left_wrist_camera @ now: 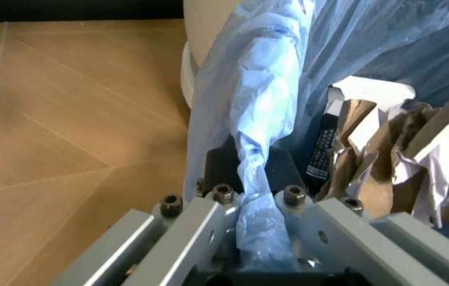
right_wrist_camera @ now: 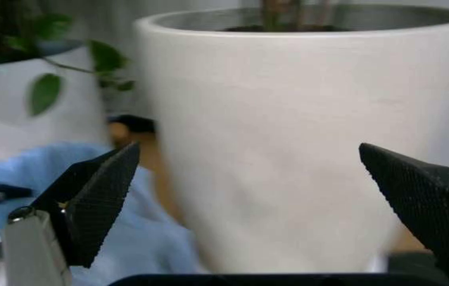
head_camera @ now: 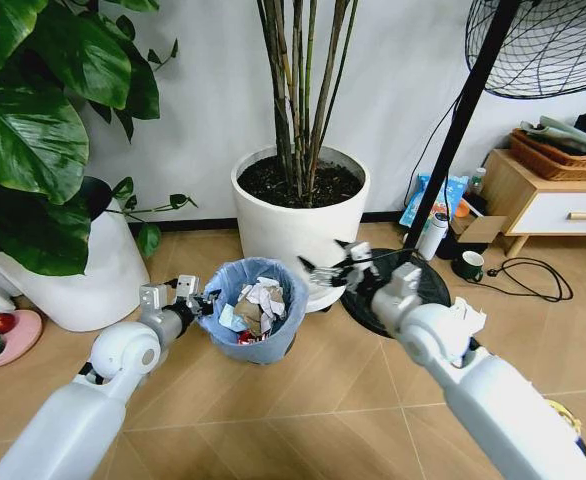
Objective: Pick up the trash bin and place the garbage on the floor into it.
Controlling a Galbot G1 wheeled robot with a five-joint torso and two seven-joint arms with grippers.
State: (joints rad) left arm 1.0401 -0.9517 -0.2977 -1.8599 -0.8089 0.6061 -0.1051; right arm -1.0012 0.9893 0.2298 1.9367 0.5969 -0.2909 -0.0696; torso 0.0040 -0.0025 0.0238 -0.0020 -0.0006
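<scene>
- Standing on the floor (head_camera: 303,400) of chevron wood-look tiles, the big white plant pot (head_camera: 300,215) rises right behind the action, with a second leafy pot (head_camera: 83,270) off toward the robot's left and a black fan base (head_camera: 398,290) on the right.
- Sitting just in front of that white pot is the trash bin (head_camera: 256,310), small, round and dark, lined with a crinkly light blue bag and already stuffed with garbage (head_camera: 258,305): crumpled white and brown paper, a red scrap low down.
- Over on the bin's left side, the left gripper (left_wrist_camera: 260,238) is pinched tight on a gathered fold of the blue bag liner (left_wrist_camera: 248,119) at the rim, with the fingers (left_wrist_camera: 200,229) pressing in from either side.
- My read: that liner is thin, soft and slippery, so it could stretch or slide out; the stiff rim beneath is the safer hold, and the load looks light, mostly paper.
- Hovering above the bin's right edge, the right gripper (right_wrist_camera: 264,196) is spread wide with nothing between its black textured pads (right_wrist_camera: 101,199), facing the white pot's wall.
- Nearby floor has some loose litter, as far as I can tell.
</scene>
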